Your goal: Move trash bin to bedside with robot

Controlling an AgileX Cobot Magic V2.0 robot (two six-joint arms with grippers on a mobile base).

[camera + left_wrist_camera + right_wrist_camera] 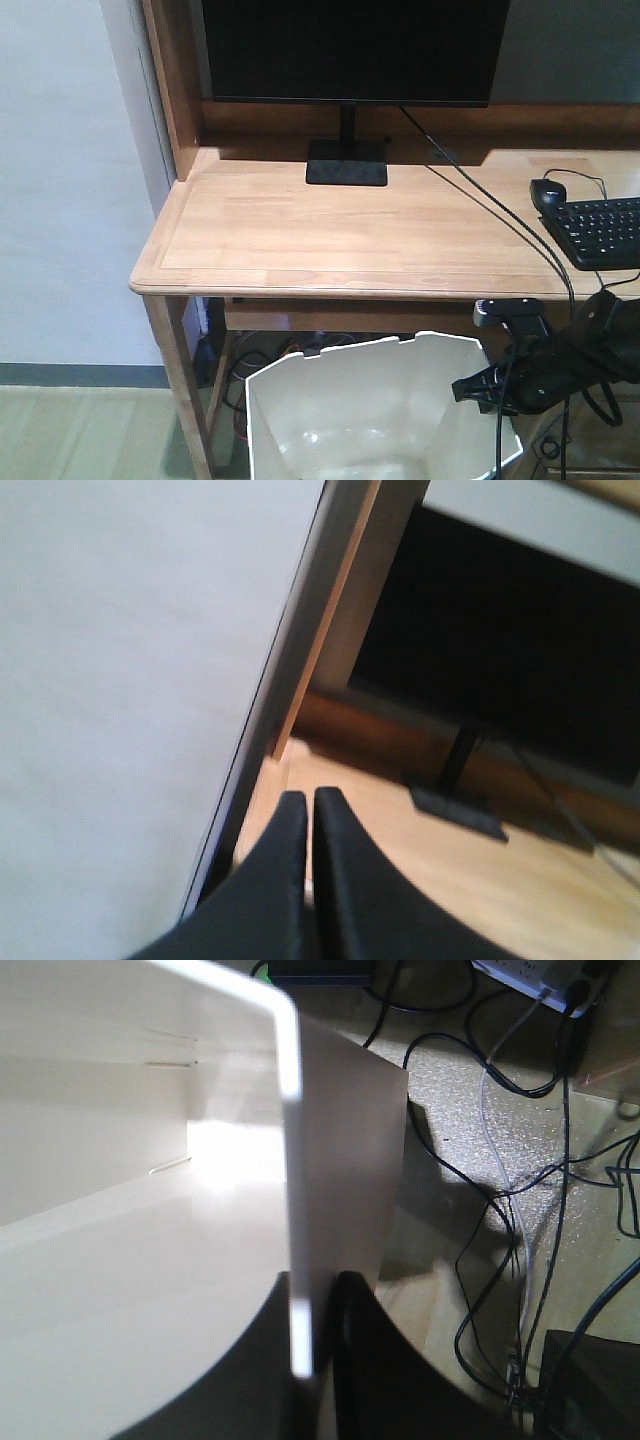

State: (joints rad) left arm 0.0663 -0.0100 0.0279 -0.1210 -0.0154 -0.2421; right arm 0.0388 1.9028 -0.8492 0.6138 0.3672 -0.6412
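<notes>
The cream-white trash bin stands on the floor under the front edge of the wooden desk, its angular rim open toward me. My right gripper comes in from the right and is shut on the bin's right wall. In the right wrist view the two black fingers straddle the thin rim, one inside the bin and one outside, at my right gripper. My left gripper is shut with nothing in it, held up and pointing toward the desk's back left corner. The bedside is out of view.
A wooden desk carries a black monitor, a keyboard and a mouse. Its left leg stands just left of the bin. Black cables and a power strip lie on the floor right of the bin. A white wall is at the left.
</notes>
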